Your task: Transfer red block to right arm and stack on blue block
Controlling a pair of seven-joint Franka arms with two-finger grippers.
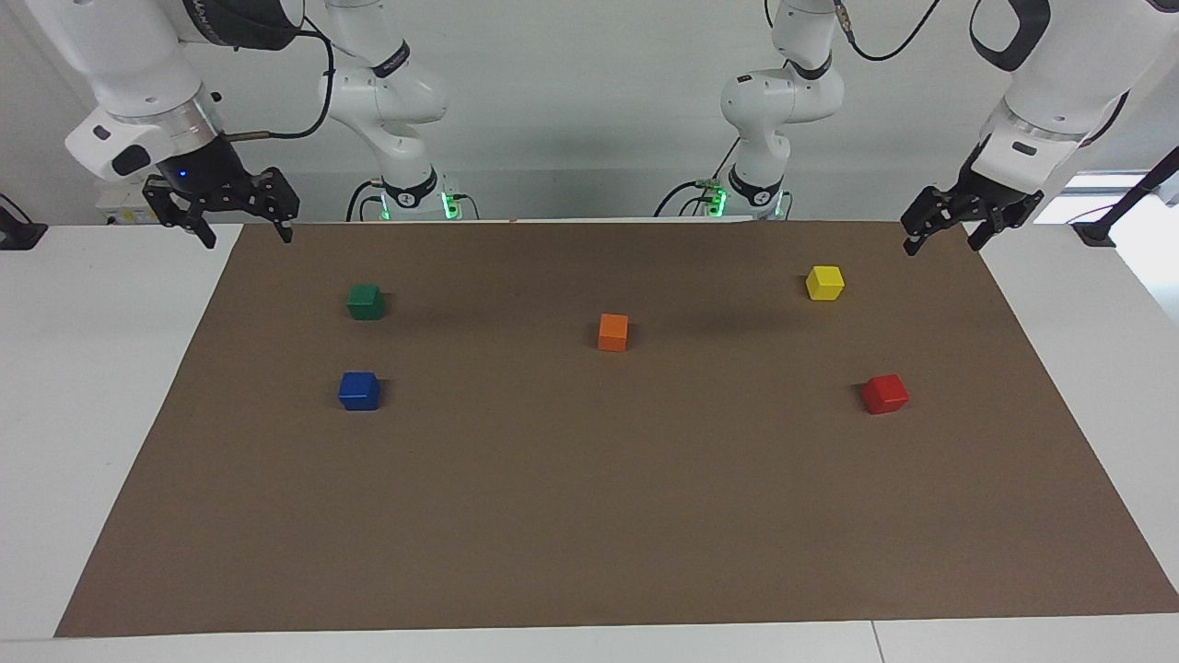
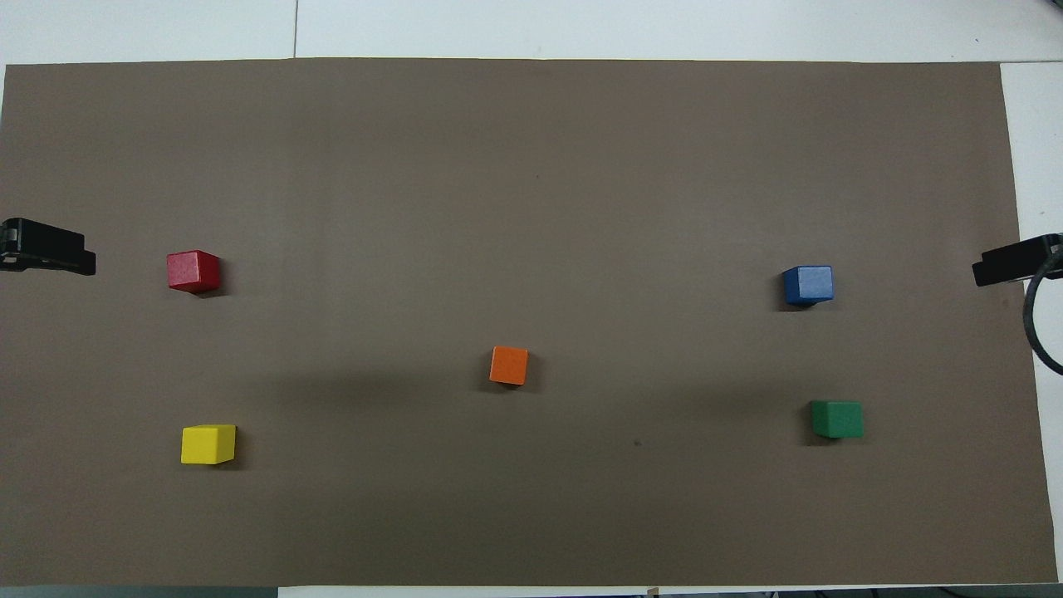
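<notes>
A white table (image 1: 92, 414) carries a large brown paper mat (image 1: 589, 516) that covers most of its top. Two white jointed arms wait raised at the robots' edge of that mat, one at each end. The right arm (image 1: 129, 83), with a silver wrist ring and a small blue light, holds its black two-finger right pincer (image 1: 247, 235) in the air over the middle of the mat's short edge at its own end, fingers spread apart and holding nothing. The left arm (image 1: 1059, 83) holds the black left pincer (image 1: 941, 244) over the middle of the mat's other short edge, also released and empty.

Five small painted cubes sit apart on the mat, none touching another. An orange cube (image 1: 612, 331) lies near the mat's middle and serves as the landmark. The small bright red block (image 1: 885, 393) rests flat on the mat toward the left arm's end from the orange cube and slightly farther from the robots. The small deep blue block (image 1: 359, 390) sits toward the right arm's end from the orange cube, also slightly farther from the robots. A green cube (image 1: 365, 301) lies toward the right arm's end and nearer the robots than the orange cube; a yellow cube (image 1: 824, 282) lies likewise toward the left arm's end.
</notes>
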